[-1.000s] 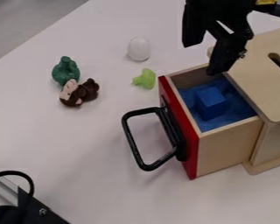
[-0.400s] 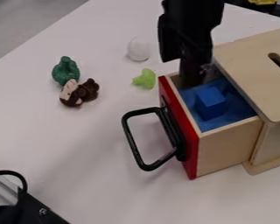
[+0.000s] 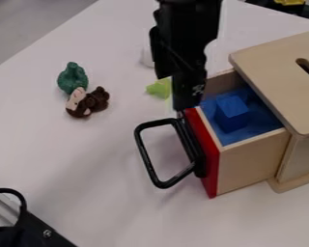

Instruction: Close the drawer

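- One gripper (image 3: 185, 100) by one drawer (image 3: 250, 168); cannot tell if wide or narrow;
- drawer open, partly out of one wooden box (image 3: 276, 62); one blue block (image 3: 232, 112) inside;
- two green toys (image 3: 73, 77); one brown toy (image 3: 92, 102)

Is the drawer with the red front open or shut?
Open: the drawer sticks out of the wooden box, and the blue block shows inside.
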`<state>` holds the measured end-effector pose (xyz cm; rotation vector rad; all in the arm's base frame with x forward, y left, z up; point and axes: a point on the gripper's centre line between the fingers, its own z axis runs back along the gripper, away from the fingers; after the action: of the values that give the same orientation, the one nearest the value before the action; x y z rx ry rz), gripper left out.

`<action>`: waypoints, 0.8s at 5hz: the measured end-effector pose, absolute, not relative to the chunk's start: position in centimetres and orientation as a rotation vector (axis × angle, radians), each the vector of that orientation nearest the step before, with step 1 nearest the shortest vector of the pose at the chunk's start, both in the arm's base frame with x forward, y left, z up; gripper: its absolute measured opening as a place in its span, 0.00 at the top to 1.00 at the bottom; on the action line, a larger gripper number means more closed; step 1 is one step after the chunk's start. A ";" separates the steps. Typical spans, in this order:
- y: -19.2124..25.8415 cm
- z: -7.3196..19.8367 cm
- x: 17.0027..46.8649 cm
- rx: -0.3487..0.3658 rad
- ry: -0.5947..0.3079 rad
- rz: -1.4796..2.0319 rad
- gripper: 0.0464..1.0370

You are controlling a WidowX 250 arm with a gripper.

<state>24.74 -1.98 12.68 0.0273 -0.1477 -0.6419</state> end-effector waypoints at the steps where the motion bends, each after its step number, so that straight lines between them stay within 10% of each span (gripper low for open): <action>1: -1.4 11.3 24.0 0.009 -0.160 -0.663 0.04; 4: -1.5 8.1 24.2 -0.074 -0.205 -0.689 0.04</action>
<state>24.17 -1.48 8.11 -0.0738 -0.2055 -0.6889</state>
